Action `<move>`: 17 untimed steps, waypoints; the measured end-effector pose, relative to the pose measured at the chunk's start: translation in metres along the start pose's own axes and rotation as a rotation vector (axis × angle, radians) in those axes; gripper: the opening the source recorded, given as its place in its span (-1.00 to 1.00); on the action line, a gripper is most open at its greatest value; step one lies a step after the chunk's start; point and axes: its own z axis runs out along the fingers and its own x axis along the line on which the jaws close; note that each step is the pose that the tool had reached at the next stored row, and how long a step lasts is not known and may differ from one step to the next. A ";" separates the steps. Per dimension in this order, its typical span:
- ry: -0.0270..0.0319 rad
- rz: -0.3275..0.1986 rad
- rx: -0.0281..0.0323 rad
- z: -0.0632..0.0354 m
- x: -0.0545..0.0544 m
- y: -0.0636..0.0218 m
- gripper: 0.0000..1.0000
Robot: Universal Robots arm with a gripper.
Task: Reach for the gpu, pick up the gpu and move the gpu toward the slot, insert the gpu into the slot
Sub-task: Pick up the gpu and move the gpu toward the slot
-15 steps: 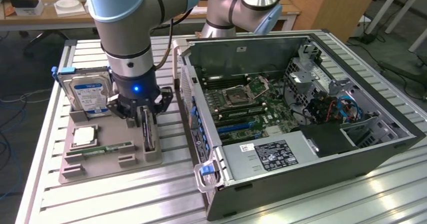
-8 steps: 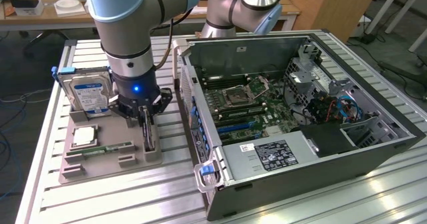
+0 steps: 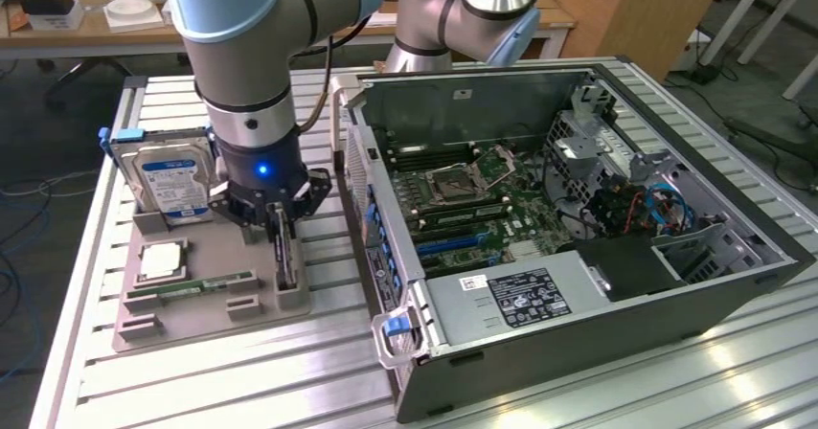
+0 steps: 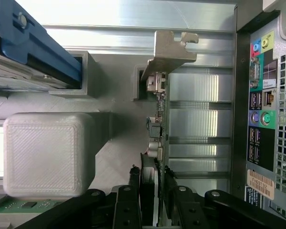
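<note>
Fingers (image 4: 135, 181) look clamped on the gpu (image 4: 160, 114) (standing edge-up in its grey holder (image 4: 139, 86)); a straight, level lift should keep the bracket (image 4: 169, 52) from snagging.

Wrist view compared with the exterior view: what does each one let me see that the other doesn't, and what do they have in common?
Wrist view: the silver bracket close up, the fingers pinching the gpu by its edge, and the coloured ports on the computer's back.
Exterior view: the arm, the motherboard inside the open case, the hard drive and the memory stick.
Both: the gpu standing on edge in the grey holder, with the fingers on it.
</note>
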 end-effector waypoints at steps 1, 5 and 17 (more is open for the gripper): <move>0.0001 0.000 0.0000 0.0000 0.000 0.0000 -0.34; 0.0001 0.000 0.0000 0.0000 0.000 -0.0001 -0.34; 0.0002 0.000 0.0001 0.0000 0.000 -0.0001 -0.45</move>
